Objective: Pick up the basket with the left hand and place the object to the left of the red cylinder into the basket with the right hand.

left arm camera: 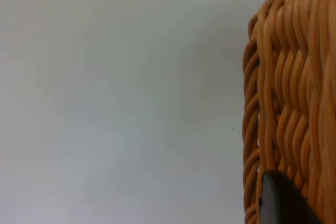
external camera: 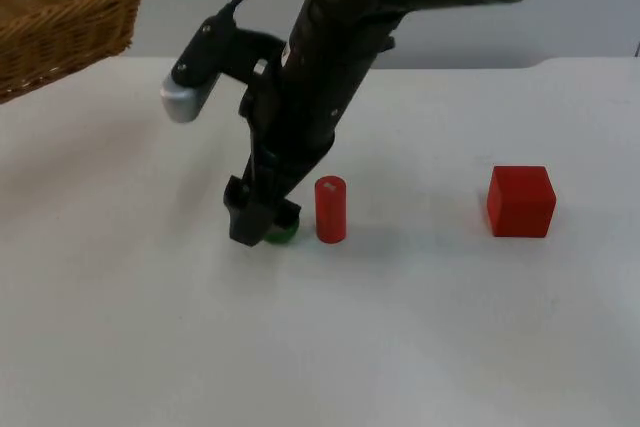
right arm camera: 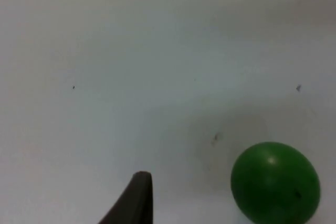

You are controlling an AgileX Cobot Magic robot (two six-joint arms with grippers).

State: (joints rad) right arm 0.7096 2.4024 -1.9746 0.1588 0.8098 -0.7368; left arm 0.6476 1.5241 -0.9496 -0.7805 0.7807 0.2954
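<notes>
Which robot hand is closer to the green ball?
The right. The right hand is down at the green ball, beside the red cylinder. The left hand is at the basket, far off.

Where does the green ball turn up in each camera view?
Top view: green ball peeks out at the right gripper, just left of the red cylinder.
Left wrist view: the basket wall and white table.
Right wrist view: ball beside the fingertip.
Shared landmark: the table.

red cube (external camera: 521, 201), white table (external camera: 450, 347), grey wall (external camera: 590, 17)
</notes>
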